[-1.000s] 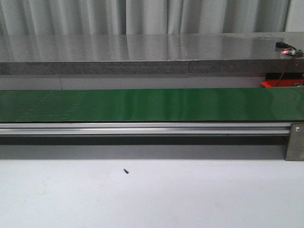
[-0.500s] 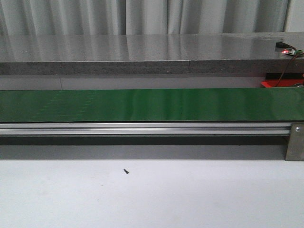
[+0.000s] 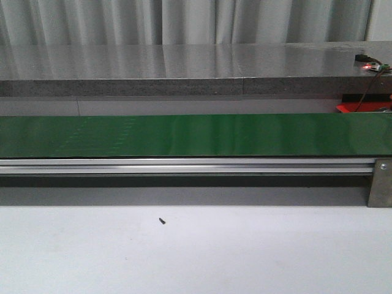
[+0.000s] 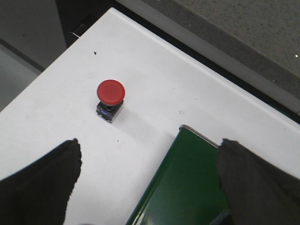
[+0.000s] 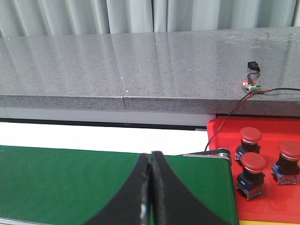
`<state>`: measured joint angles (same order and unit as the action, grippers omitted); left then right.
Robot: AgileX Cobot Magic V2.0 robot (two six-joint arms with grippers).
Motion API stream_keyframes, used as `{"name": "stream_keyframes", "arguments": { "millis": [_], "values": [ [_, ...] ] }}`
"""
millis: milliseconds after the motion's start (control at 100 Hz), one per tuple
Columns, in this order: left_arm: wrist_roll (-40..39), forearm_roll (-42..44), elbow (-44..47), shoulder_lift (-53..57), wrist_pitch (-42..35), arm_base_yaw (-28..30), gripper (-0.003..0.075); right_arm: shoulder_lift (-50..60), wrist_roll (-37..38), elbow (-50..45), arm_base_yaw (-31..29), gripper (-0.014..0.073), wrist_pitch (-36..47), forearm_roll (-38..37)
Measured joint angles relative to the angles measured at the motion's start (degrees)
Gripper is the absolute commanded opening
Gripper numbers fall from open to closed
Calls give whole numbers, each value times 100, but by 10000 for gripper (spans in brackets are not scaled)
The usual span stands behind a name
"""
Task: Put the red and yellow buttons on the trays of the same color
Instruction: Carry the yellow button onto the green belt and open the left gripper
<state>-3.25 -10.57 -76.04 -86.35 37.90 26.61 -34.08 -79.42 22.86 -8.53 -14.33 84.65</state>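
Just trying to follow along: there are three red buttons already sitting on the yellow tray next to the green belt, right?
Not quite. The three red buttons sit on the red tray, not a yellow one, beside the green belt. The right wrist view shows it.

A belt (image 3: 196,135) runs left to right across the surface (image 3: 196,257), a ledge (image 3: 184,67) behind it, a tray (image 5: 262,136) holding three buttons (image 5: 252,161) at its right end, and one button (image 4: 111,91) on the surface beside its left end.
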Motion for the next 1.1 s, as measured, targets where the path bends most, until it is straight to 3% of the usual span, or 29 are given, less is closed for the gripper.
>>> {"name": "stream_keyframes", "arguments": {
  "millis": [430, 1100],
  "values": [
    [0, 12, -126, -1109, -193, 171, 565, 0, -1, 0, 0, -57, 0, 0],
    [0, 58, -2288, -3360, 178, 171, 565, 0, 1, 0, 0, -57, 0, 0]
  ]
}}
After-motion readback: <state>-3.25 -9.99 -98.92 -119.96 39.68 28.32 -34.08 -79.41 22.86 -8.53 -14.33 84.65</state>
